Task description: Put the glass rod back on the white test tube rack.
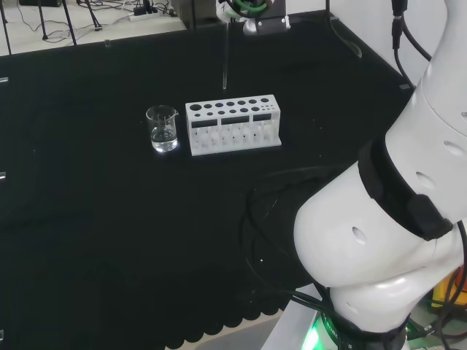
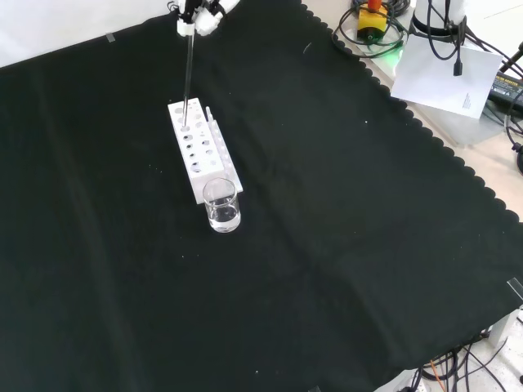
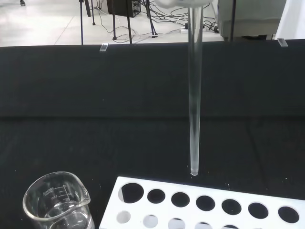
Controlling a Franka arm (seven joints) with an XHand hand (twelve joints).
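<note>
A clear glass rod (image 2: 187, 77) hangs nearly upright from the hand (image 2: 200, 12) at the top of the front view, with the fingers pinched on its upper end. The hand (image 1: 257, 16) also shows at the top edge of the head view, with the rod (image 1: 225, 58) below it. The white test tube rack (image 1: 232, 111) stands on the black cloth, and its holes look empty. In the wrist view the rod (image 3: 194, 95) ends just past the far edge of the rack (image 3: 162, 184), with its tip in the air. In the front view the tip overlaps the far end of the rack (image 2: 196, 175).
A small glass beaker (image 1: 162, 129) with a little clear liquid stands close to the rack's end; it also shows in the front view (image 2: 222, 206) and the wrist view (image 3: 57, 202). The arm's white links (image 1: 394, 219) take up the head view's right side.
</note>
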